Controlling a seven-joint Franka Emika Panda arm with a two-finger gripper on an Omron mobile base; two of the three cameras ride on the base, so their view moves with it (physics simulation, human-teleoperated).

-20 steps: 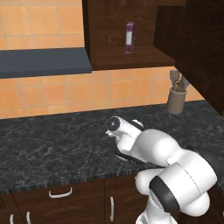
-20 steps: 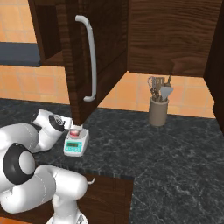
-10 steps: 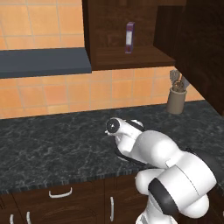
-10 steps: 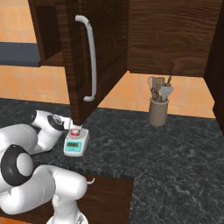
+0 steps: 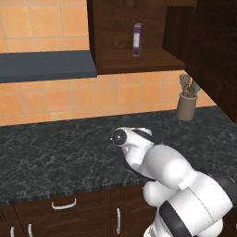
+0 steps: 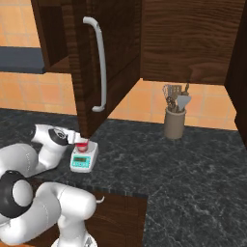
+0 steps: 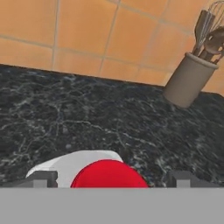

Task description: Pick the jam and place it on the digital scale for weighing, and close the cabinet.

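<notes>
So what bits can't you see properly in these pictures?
- The jam: in the hand view just its red lid shows, cut off at the bottom.
- The pincer: its fingertips barely peek up, so I cannot tell whether they pinch the jar.
- The digital scale: in the right base view its display is too small to read.
- The purple box in the cabinet: label too small.

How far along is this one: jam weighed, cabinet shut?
Mostly done: the jam sits on the digital scale on the counter. In hand: the gripper is at the jar, fingers either side of its red lid; whether it grips is unclear. Left: the cabinet door stands open, handle untouched.
</notes>
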